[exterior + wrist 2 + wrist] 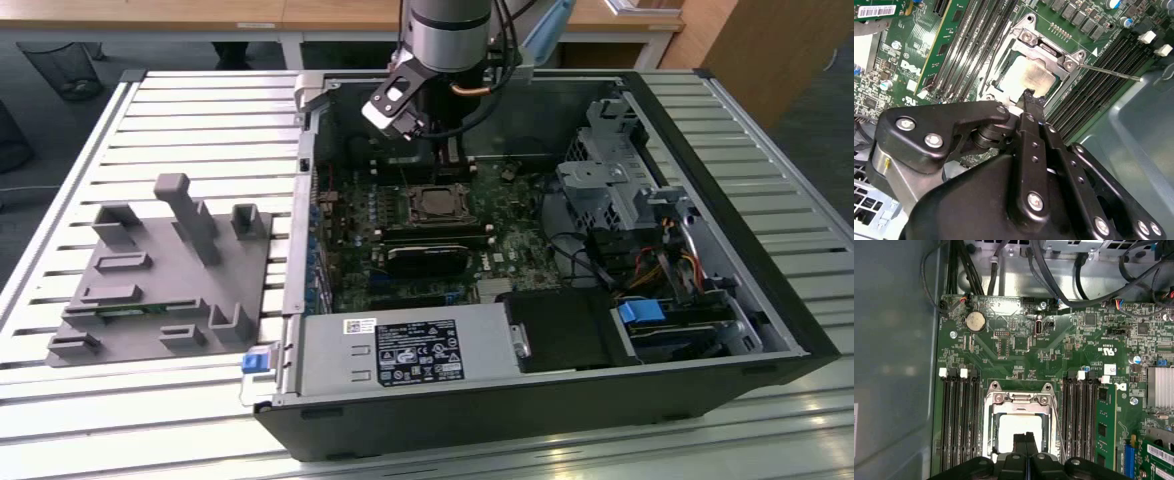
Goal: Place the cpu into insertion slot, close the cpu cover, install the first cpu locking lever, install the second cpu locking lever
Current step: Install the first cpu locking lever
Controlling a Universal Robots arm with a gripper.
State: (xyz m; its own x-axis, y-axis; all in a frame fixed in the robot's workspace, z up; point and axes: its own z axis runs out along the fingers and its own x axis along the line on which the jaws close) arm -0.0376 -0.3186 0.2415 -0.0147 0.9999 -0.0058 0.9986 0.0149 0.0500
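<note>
The cpu (1015, 429) lies flat in the insertion slot (434, 204), its silvery top (1028, 76) showing through the cut-out of the cpu cover (1019, 399). That silver cover frame (1046, 49) lies down around the chip. A thin metal locking lever (1110, 73) sticks out sideways over the memory slots, and another wire lever (1056, 415) runs along the socket's side. My gripper (1025, 437) hangs just above the chip's edge with its black fingers (1029, 100) pressed together and nothing between them. In the exterior view the gripper (451, 165) stands inside the case, above the socket.
The open computer case (747, 300) encloses the green motherboard (1019, 347) with memory slots (959, 420) on both sides of the socket, cables (1054, 285) and a drive cage (607, 185). A grey fixture block (167, 270) sits on the slatted table at the exterior view's left.
</note>
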